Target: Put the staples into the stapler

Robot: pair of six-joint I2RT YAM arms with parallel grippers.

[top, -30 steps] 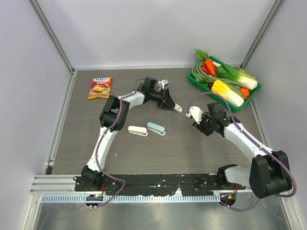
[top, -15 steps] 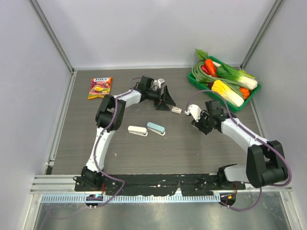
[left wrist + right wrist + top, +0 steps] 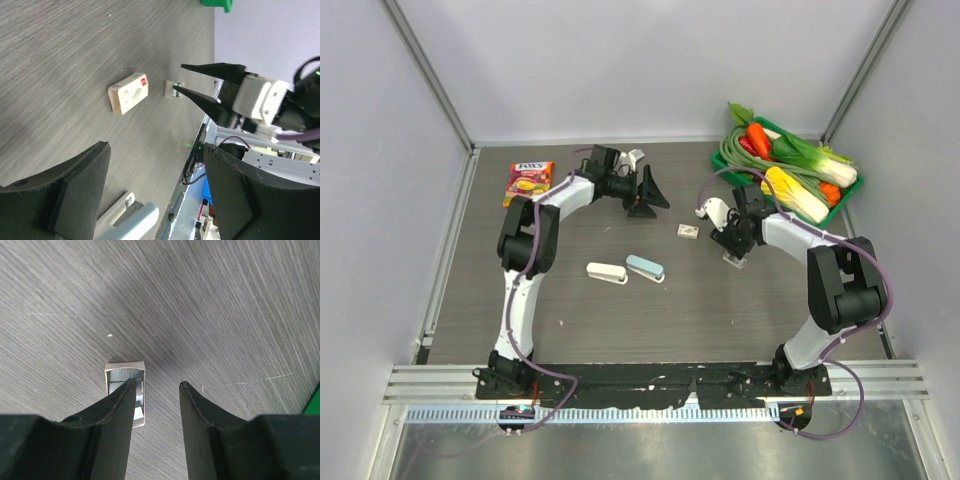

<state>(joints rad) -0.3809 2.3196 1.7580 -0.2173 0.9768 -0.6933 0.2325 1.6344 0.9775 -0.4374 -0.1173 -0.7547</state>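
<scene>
Staples (image 3: 688, 231) flat on table (image 3: 620, 320); white stapler (image 3: 607, 272) just beside blue stapler (image 3: 645, 267), nearer bases.

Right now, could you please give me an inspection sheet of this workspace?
Surface: dark wood-grain table, nothing spilled seen.
Job's things: staples box lying flat between the grippers, free of both; white stapler and blue stapler side by side, nearer the bases.
Clutter: snack packet far left; green tray of vegetables far right; small open tray with silvery contents.
Grippers: left gripper open, empty; right gripper open, one finger over the small open tray.
Cables: purple cables along both arms, clear of the items.
Surroundings: pale walls on three sides.
</scene>
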